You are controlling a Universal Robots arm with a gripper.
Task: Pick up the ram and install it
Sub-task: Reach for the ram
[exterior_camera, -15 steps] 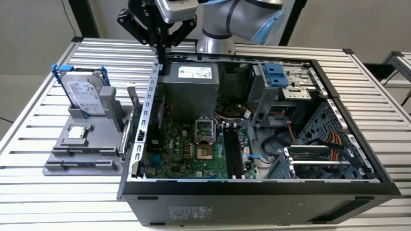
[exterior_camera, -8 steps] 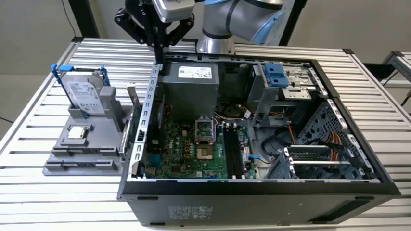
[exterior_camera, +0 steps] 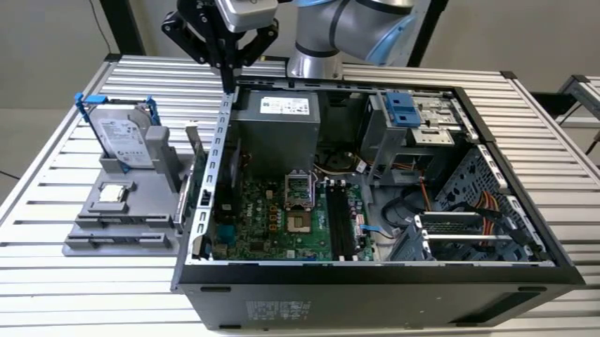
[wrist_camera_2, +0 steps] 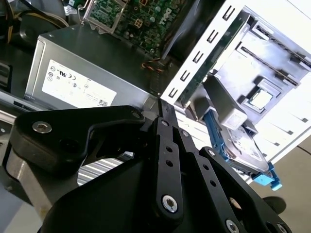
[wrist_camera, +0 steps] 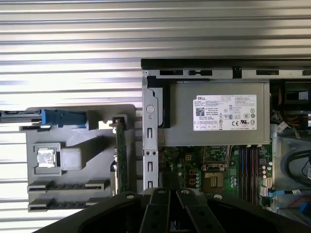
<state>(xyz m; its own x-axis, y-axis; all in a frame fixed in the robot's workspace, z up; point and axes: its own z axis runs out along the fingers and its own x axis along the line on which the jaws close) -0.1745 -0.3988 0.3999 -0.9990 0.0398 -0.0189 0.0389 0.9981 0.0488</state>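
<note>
The gripper (exterior_camera: pixel 227 83) is held above the rim of the open computer case (exterior_camera: pixel 375 288), near the power supply (exterior_camera: pixel 277 126), with its fingers pressed together on nothing. An expansion card is stood on edge in the gray holder (wrist_camera: pixel 92 145), just beside the case's outer wall.

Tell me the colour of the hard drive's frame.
The frame is blue, clearest in the exterior view.

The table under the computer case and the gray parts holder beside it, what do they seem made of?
The table looks like bare aluminium: silvery ribbed slats throwing bright glare. The gray parts holder is probably matte plastic: flat even gray, no shine, blocky slots.
</note>
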